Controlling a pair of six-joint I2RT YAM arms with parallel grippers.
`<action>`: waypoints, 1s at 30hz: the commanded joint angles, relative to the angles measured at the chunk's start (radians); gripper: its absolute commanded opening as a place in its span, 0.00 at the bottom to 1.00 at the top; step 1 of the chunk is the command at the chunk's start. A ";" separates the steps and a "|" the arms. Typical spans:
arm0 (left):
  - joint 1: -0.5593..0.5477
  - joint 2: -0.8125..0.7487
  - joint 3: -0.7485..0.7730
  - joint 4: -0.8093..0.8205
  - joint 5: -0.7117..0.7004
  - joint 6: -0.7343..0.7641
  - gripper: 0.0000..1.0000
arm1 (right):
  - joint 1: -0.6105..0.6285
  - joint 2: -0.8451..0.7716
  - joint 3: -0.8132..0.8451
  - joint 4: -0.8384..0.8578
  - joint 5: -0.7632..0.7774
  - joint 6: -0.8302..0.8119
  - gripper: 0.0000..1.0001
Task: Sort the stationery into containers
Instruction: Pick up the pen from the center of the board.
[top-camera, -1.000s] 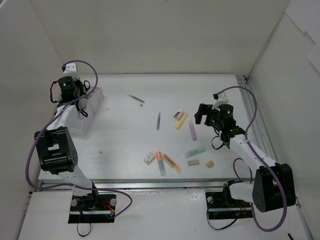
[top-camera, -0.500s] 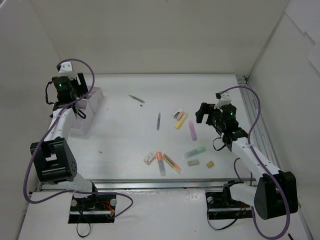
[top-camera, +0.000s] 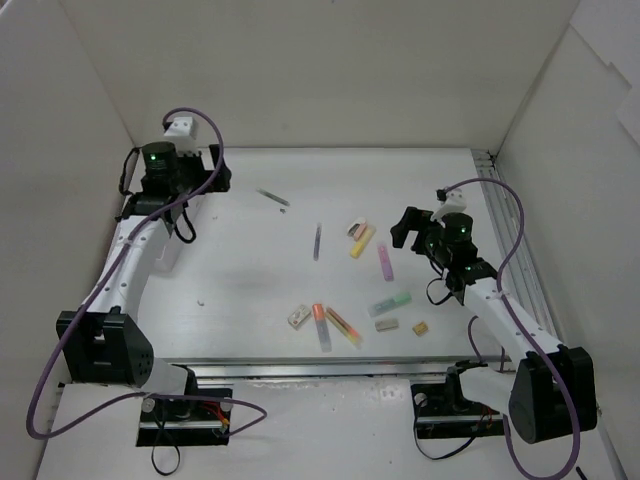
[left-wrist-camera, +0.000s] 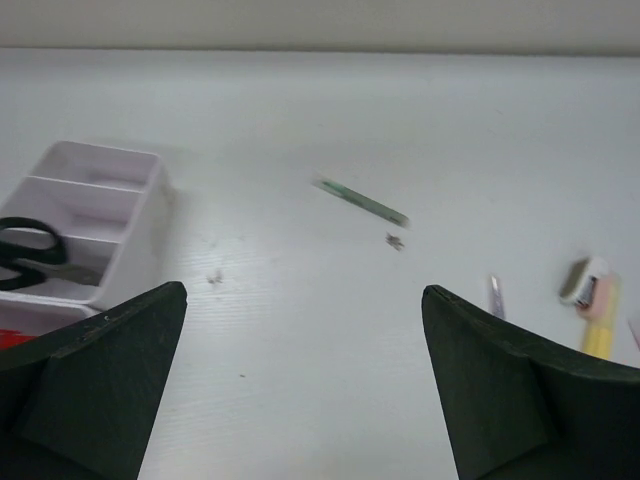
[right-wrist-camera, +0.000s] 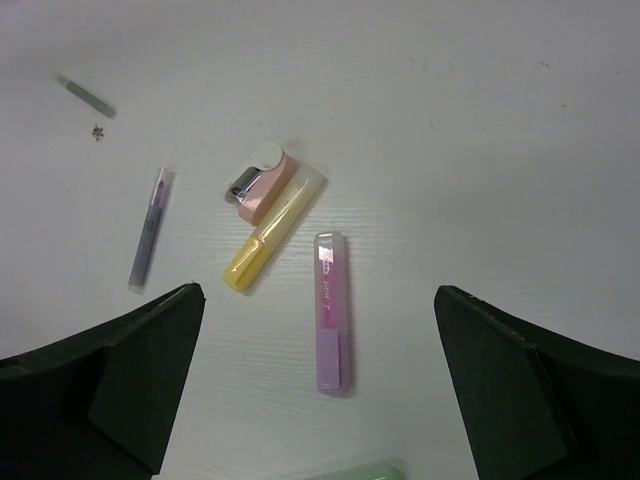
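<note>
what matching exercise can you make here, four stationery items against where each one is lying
Items:
1. scissors
2. yellow highlighter
3. pink highlighter
4. green pen

Places:
A. next to a few dark specks
B. inside a compartment of the white organiser
C. right against a small pink-and-white item
D. lying alone, near the centre of the right wrist view

Pairs: 1-B, 2-C, 3-D, 4-A

The organiser (left-wrist-camera: 137, 238) is smooth white plastic, the pink highlighter (right-wrist-camera: 332, 310) translucent plastic, the table (right-wrist-camera: 500, 120) matt.
</note>
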 joint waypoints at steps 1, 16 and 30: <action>-0.126 -0.007 0.037 -0.096 -0.007 -0.023 1.00 | -0.005 -0.055 -0.019 0.017 0.050 0.054 0.98; -0.496 0.735 0.708 -0.441 -0.211 0.007 0.99 | -0.010 -0.190 -0.059 -0.152 0.289 0.094 0.98; -0.580 0.933 0.799 -0.505 -0.305 -0.010 0.61 | -0.018 -0.187 -0.072 -0.169 0.336 0.097 0.98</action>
